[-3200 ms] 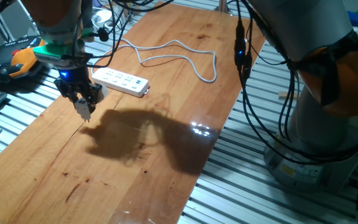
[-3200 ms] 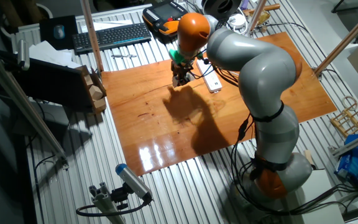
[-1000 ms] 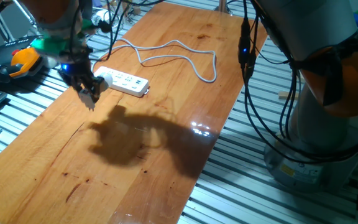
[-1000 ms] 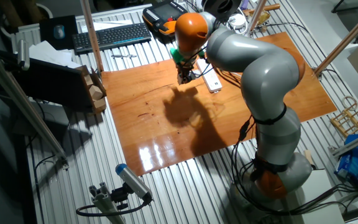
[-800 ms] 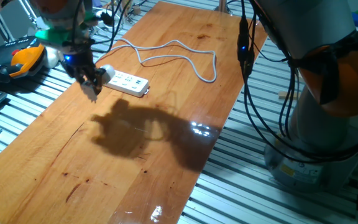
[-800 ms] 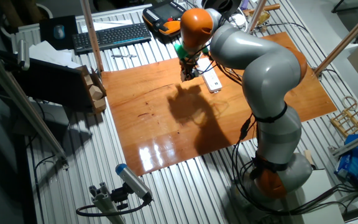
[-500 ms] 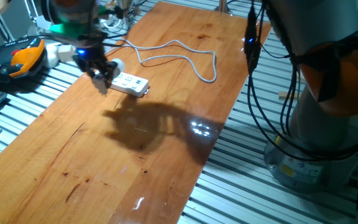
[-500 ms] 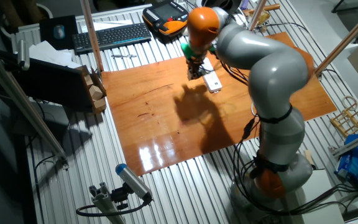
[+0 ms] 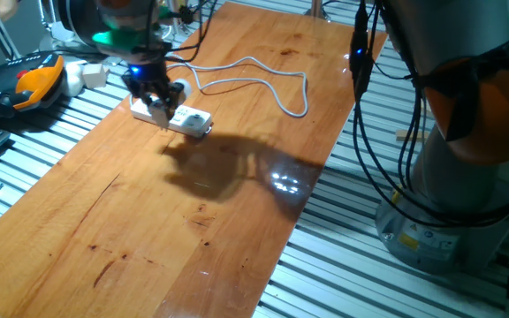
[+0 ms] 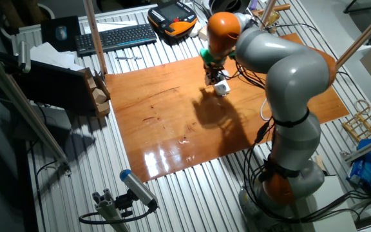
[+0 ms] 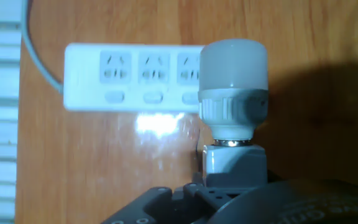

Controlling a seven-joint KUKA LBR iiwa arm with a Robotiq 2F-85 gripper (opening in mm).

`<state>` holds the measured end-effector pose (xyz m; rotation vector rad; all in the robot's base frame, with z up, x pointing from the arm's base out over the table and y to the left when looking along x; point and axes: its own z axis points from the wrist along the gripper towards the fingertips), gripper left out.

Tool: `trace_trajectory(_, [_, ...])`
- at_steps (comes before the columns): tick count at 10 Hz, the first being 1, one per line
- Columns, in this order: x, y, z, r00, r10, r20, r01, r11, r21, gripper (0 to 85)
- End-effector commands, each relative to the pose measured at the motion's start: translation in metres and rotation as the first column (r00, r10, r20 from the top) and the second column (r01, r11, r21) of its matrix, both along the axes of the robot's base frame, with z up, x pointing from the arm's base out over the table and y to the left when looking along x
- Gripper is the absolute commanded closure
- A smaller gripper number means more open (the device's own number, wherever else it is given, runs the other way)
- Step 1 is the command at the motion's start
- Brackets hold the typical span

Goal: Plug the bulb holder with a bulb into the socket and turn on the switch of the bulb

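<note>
You have the bulb holder [image 11: 235, 165] gripped at its base in the gripper [image 9: 158, 99] jaws, with the bulb [image 11: 234, 81] pointing away from the hand. It hangs over the right end of the socket [image 11: 129, 78], which lies flat on the wooden desk [image 9: 237, 203], cable [image 9: 263, 81] looping beyond.

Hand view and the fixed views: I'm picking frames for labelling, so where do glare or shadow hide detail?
Hand view: a bright glare patch on the wood just below the socket; the bulb is sharp. One fixed view: the arm's dark shadow and a glare spot on the table. The other fixed view: strong glare at the table's near edge.
</note>
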<state>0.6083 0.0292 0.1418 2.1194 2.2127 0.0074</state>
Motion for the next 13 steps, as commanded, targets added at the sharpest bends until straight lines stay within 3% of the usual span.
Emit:
trace_trajectory(1, [0.0004, -0.0223, 0.0035, 0.999, -0.035, 0.002, 0.035, 0.999, -0.009, 85.0])
trace_trajectory(3, [0.0010, -0.0269, 0.0123, 0.997, -0.081, -0.019, 0.080, 0.997, -0.006, 85.0])
trace_trajectory(8, [0.0033, -0.0203, 0.0100, 0.994, -0.109, -0.031, 0.109, 0.994, -0.004, 85.0])
trace_trajectory(10, [0.0033, -0.0203, 0.0100, 0.996, -0.073, -0.044, 0.073, 0.997, -0.009, 85.0])
trace_trajectory(11, [0.0033, -0.0203, 0.0100, 0.998, -0.055, -0.041, 0.055, 0.998, 0.007, 85.0])
trace_trajectory(12, [0.0033, -0.0203, 0.0100, 0.998, -0.028, -0.055, 0.028, 1.000, 0.012, 85.0])
trace_trajectory(13, [0.0033, -0.0203, 0.0100, 0.998, -0.013, -0.055, 0.013, 1.000, -0.003, 85.0])
